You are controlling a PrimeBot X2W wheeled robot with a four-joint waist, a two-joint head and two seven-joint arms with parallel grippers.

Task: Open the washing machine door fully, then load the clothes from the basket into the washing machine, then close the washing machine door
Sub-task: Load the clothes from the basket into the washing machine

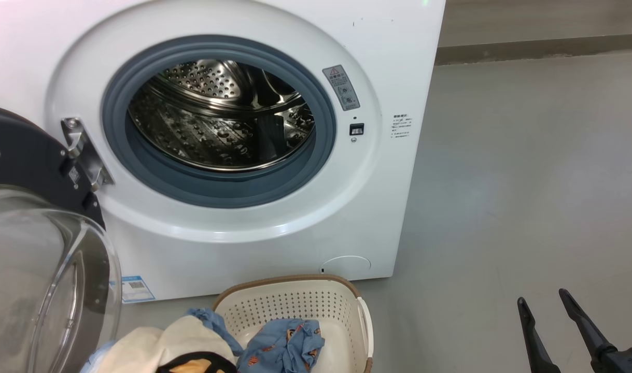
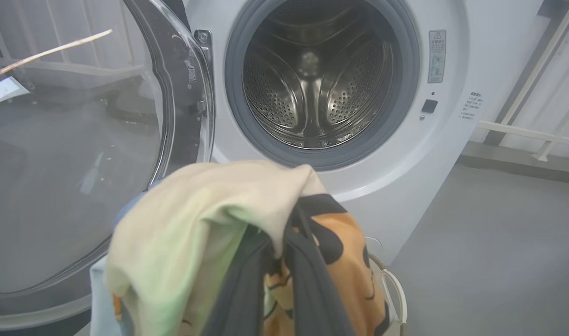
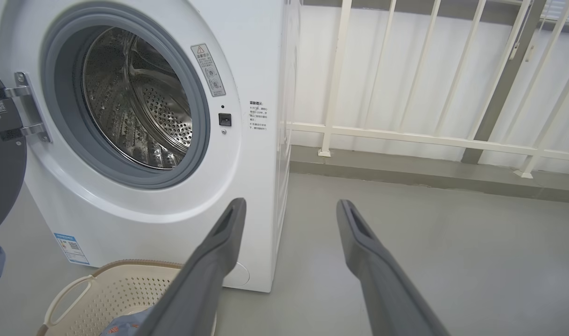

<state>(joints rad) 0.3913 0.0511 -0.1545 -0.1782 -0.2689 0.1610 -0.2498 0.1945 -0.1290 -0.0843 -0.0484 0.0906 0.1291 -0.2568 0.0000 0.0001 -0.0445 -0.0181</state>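
The white washing machine [image 1: 398, 62] stands with its steel drum [image 1: 217, 124] exposed. Its black washing machine door [image 1: 25, 160] is swung wide to the left, the glass bowl [image 1: 46, 269] bulging toward me. The cream basket [image 1: 295, 305] sits on the floor before the machine, with a blue printed garment [image 1: 282, 344] of the clothes inside. My left gripper [image 2: 282, 242] is shut on a cream garment with a black-and-orange face [image 2: 195, 210], lifted over the basket's left side [image 1: 155, 342] in front of the drum. My right gripper [image 1: 542, 298] [image 3: 290, 207] hangs open to the right of the basket [image 3: 125, 280], holding nothing.
Bare grey floor [image 1: 528, 181] stretches right of the machine. A white railing [image 3: 405, 135] and a low kerb [image 3: 429, 172] run behind it. The open door [image 2: 79, 140] blocks the space left of the drum opening. A blue label [image 1: 137, 288] marks the machine's lower front.
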